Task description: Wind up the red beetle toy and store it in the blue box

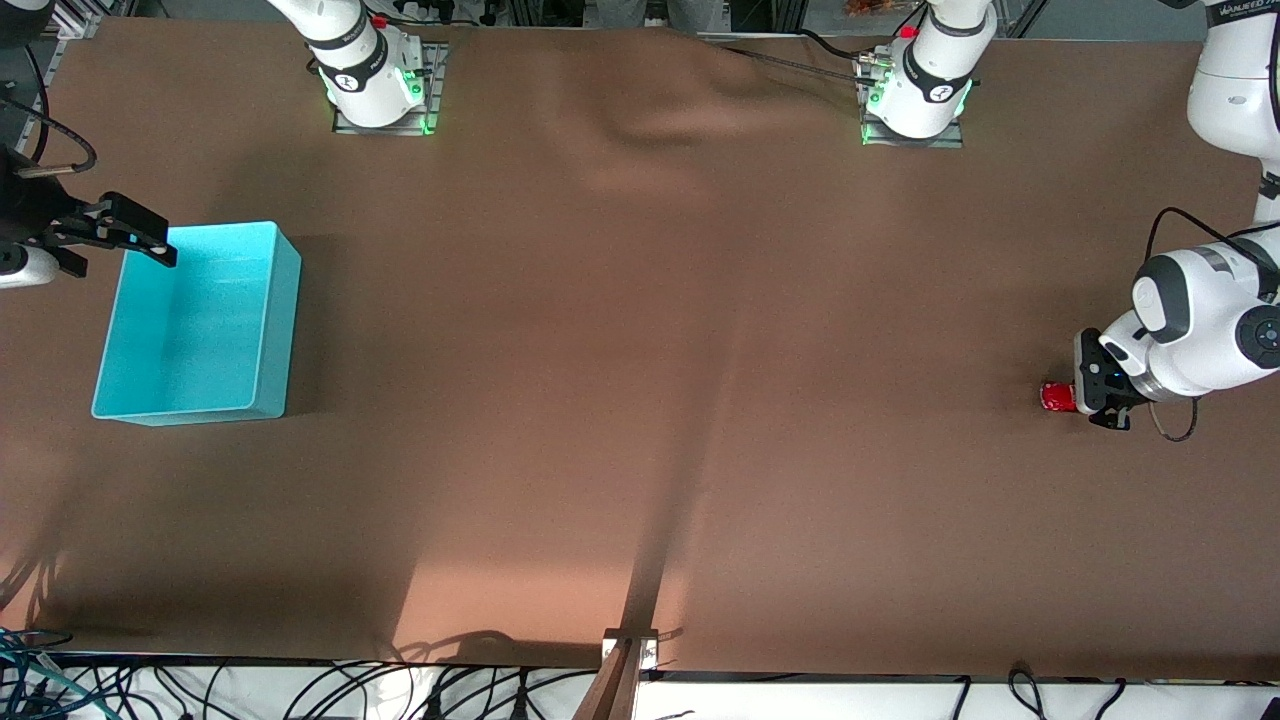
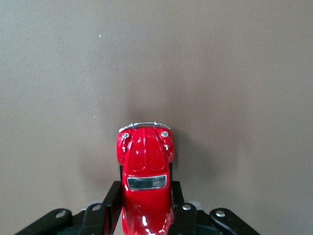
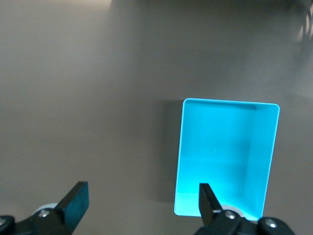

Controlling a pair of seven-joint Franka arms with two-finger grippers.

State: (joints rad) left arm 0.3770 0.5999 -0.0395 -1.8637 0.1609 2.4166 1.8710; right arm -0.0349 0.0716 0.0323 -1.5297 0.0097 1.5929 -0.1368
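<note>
The red beetle toy (image 1: 1056, 397) sits low at the table near the left arm's end. My left gripper (image 1: 1085, 400) is shut on it. In the left wrist view the toy (image 2: 145, 166) lies between the black fingers (image 2: 111, 200), which press on both its sides, its chrome bumper pointing away from the wrist. The blue box (image 1: 195, 325) stands open and empty at the right arm's end of the table. My right gripper (image 1: 125, 240) hovers open over the box's edge farthest from the front camera. In the right wrist view the box (image 3: 225, 156) shows past the wide-apart fingers (image 3: 76, 200).
A brown cloth (image 1: 640, 380) covers the whole table, with a wrinkle near the arm bases. A small clamp (image 1: 630, 645) sits at the table's edge nearest the front camera. Cables hang below that edge.
</note>
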